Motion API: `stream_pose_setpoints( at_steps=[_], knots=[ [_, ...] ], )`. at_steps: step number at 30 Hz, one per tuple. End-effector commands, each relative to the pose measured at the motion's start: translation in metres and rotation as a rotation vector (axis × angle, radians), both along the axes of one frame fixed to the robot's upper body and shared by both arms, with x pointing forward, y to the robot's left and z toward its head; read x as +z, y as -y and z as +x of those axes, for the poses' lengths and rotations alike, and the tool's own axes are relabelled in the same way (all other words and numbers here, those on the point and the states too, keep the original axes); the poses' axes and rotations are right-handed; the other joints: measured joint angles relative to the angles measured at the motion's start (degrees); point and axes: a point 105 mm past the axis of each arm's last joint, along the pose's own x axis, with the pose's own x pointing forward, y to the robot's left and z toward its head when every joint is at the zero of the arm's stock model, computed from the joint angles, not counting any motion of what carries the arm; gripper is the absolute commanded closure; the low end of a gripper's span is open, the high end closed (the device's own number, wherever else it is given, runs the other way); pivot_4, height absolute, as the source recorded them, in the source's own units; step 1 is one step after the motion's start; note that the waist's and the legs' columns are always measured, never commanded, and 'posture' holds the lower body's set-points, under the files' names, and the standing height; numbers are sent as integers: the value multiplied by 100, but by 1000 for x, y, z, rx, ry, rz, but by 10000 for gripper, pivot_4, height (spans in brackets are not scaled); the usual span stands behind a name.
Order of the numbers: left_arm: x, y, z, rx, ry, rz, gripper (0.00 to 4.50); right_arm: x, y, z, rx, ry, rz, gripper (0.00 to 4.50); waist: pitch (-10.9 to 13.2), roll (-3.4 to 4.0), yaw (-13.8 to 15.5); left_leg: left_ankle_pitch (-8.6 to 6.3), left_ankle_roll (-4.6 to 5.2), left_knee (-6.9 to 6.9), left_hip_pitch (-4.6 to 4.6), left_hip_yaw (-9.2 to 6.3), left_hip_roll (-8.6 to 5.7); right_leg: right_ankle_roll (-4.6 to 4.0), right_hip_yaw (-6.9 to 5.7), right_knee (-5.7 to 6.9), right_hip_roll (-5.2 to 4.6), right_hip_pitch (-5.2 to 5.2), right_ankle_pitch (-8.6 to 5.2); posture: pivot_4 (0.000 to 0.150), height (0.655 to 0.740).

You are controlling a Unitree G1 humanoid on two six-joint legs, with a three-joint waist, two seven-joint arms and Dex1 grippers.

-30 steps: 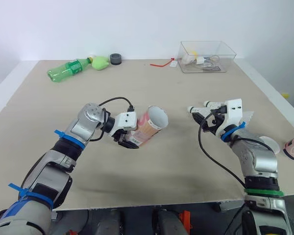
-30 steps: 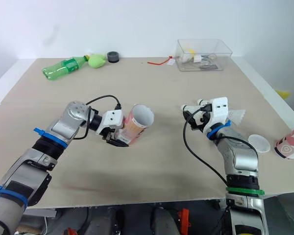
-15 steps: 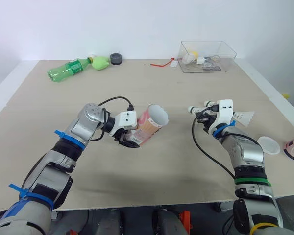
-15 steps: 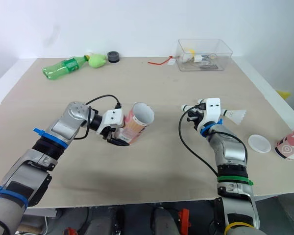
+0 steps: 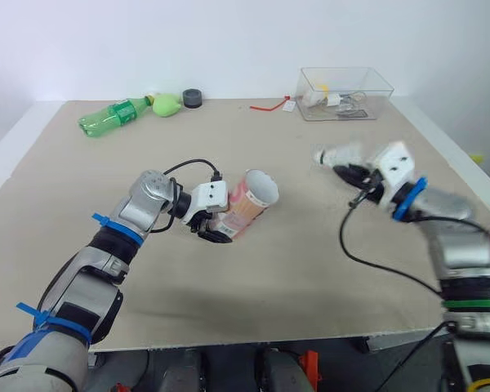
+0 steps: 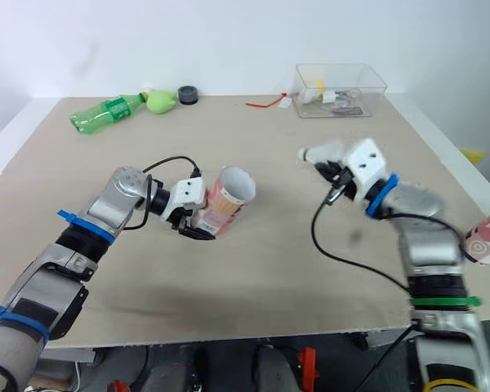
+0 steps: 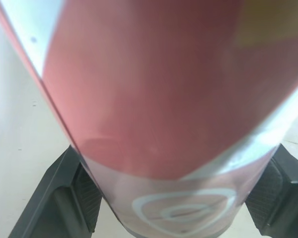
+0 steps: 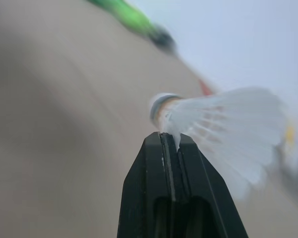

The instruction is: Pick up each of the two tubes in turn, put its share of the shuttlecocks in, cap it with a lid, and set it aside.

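A pink and white tube [image 5: 247,211] is held tilted just above the table, its open mouth [image 5: 262,189] facing up and to the right. My left gripper [image 5: 216,226] is shut on its lower end; in the left wrist view the tube [image 7: 164,99] sits between the black fingers [image 7: 59,198]. To the right my right gripper [image 5: 353,171] is raised over the table, shut on a white shuttlecock [image 5: 333,155]. The right wrist view shows its fingertips [image 8: 170,138] pinching the shuttlecock [image 8: 223,129] by the feathers near the cork. A second pink tube [image 6: 486,239] lies at the table's right edge.
Along the far edge lie a green plastic bottle [image 5: 114,116], a green object [image 5: 168,103], a black cap [image 5: 193,98] and a red tie [image 5: 269,105]. A clear box [image 5: 345,94] with small items stands at the far right.
My right gripper shut on the shuttlecock and has lifted it off the table, swinging up and to the right. The left gripper and its tube have stayed put.
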Motion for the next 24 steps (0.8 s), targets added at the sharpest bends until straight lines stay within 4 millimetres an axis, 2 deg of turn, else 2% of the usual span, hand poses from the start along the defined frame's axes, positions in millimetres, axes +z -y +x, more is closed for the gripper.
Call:
stream_pose_setpoints(
  at_steps=[1, 5, 10, 19, 24],
  knots=[
    [7, -4, 8, 20, 17, 1, 13468, 28, -37, -41, 341, 84, -132, 44751, 0, -1, -8, 0, 0, -1, 1, -2, 2, -3, 0, 0, 4, 0, 1, 1500, 7400],
    [6, -3, 10, 16, 16, 2, 13468, 33, -59, -49, 452, 113, -218, 44751, 0, -1, -5, 2, -1, 1, 6, -5, 14, -41, -1, 2, 18, 1, -4, 1500, 7400],
    [6, 4, 5, -19, 9, -6, 13468, 28, -80, -38, 496, 133, -266, 44751, 0, -1, -5, 3, -1, 3, 2, 6, 19, -44, 8, 3, 6, -4, -4, 1500, 7400],
    [7, 8, 2, -23, 0, -21, 13468, 12, -81, -20, 538, 115, -386, 44751, 1, -1, 39, -7, 10, 2, -12, 9, -1, -35, 5, 1, -16, -11, 13, 1500, 7400],
    [5, 5, 0, -16, -9, -19, 13468, 16, -81, -17, 545, 128, -380, 44751, 1, -1, 38, -9, 13, 2, -11, 7, -1, -37, 3, 2, -16, -11, 12, 1500, 7400]
  ],
)
